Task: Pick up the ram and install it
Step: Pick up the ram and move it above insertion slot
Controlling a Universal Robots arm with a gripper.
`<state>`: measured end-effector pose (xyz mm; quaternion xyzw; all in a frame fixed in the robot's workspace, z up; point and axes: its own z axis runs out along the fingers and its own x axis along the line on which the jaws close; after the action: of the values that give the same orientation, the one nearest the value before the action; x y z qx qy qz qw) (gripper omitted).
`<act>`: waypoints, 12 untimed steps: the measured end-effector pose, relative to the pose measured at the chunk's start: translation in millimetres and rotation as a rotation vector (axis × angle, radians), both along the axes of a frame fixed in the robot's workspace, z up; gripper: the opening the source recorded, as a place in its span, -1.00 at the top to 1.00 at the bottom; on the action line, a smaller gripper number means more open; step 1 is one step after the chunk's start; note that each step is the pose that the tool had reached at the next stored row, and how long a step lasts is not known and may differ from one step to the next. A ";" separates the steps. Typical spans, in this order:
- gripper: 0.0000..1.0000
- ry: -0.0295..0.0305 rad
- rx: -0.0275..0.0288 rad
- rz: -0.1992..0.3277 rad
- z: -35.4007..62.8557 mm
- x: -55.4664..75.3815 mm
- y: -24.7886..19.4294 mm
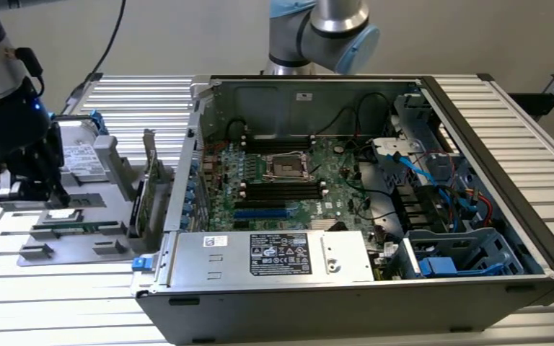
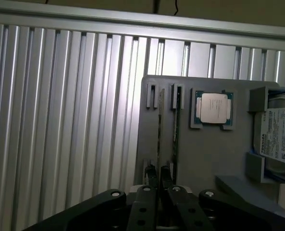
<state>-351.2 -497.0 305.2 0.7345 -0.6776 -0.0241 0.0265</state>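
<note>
The ram [image 2: 159, 130] hangs from the gripper above a grey holder plate [image 2: 204, 154], a thin green stick running straight away from the tool. Its middle sits right between the fingers [image 2: 151, 175]. The gripper [image 2: 158, 174] is drawn in to a slim gap with one finger on each flat face, and from where I stand it looks pinched around the middle of the board. The stick has risen out of its slot.

I'd judge it light and stiff but easily hurt. It is a bare board, smooth on its faces, with small chips and an edge of contacts that should not be scraped or bent. A hold across the two faces near the upper edge seems the right one. A grip out at one end could let it tip.

Just beside it, on one side of the fingers, a second stick [image 2: 175, 127] stands parallel in its own slot, close enough to be brushed. Further out on that same side a processor [image 2: 213, 108] lies flat in a pocket, and past it a hard drive [image 2: 279, 132] with a white label.

From across the room the gripper [image 1: 27, 191] hangs low over the holder on the slatted table [image 1: 55, 288]. The open computer case [image 1: 508, 144] sits well apart, towards the exterior view's right. Its motherboard [image 1: 306, 180] faces up, with black memory slots [image 1: 282, 189] waiting.
</note>
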 end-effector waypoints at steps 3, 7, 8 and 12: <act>0.73 0.0001 -0.0001 0.006 6.0 5.0 0.0; 0.73 -0.0001 0.0000 0.013 13.1 12.4 0.0; 0.73 0.0000 -0.0001 0.014 14.9 14.3 0.0; 0.73 0.0000 0.0000 0.020 21.3 22.2 0.0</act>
<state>-329.0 -497.0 326.5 0.7413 -0.6702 -0.0238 0.0268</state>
